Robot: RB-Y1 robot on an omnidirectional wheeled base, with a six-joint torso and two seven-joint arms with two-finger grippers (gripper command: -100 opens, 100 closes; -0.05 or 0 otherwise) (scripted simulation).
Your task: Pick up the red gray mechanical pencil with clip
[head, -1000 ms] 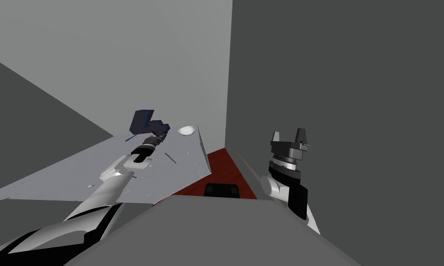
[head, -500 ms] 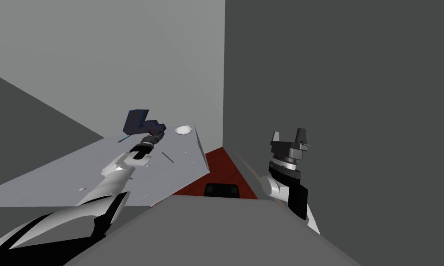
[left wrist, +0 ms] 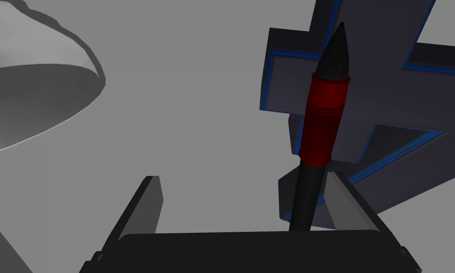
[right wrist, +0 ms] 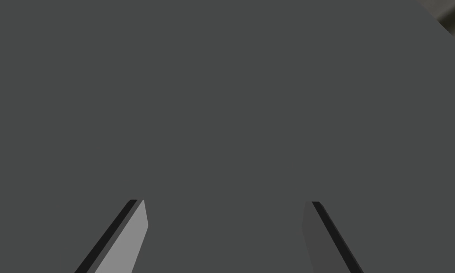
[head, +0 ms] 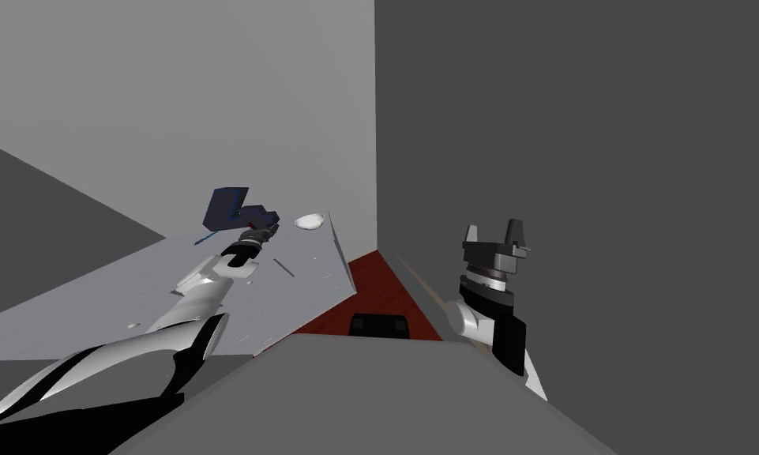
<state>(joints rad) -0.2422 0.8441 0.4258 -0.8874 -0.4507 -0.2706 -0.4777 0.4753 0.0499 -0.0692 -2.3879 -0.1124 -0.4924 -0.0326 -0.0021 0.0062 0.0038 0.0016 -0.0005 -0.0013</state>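
Observation:
The pencil [left wrist: 322, 123], with a red grip band, a dark barrel and a dark pointed tip, lies on the grey table [head: 93, 300]. Its tip points at a dark blue blocky object [left wrist: 387, 95]. My left gripper [left wrist: 245, 182] is open around the barrel, which runs close along the inner side of one finger [left wrist: 344, 199]; the other finger stands well apart. In the head view the left gripper [head: 259, 233] is at the table's far side, right beside the blue object [head: 231, 207]. My right gripper [head: 493, 233] is open and empty, facing a dark grey wall.
A white bowl [head: 309, 222] sits near the table's far corner, close beside my left gripper [left wrist: 32, 95]. A thin dark stick [head: 284, 268] lies on the table nearer to me. Red floor [head: 377, 288] shows past the table's edge.
The whole head view has slid left, so my head or torso has turned. My left arm has reached a little farther over the table toward the blue object. The right arm is unmoved.

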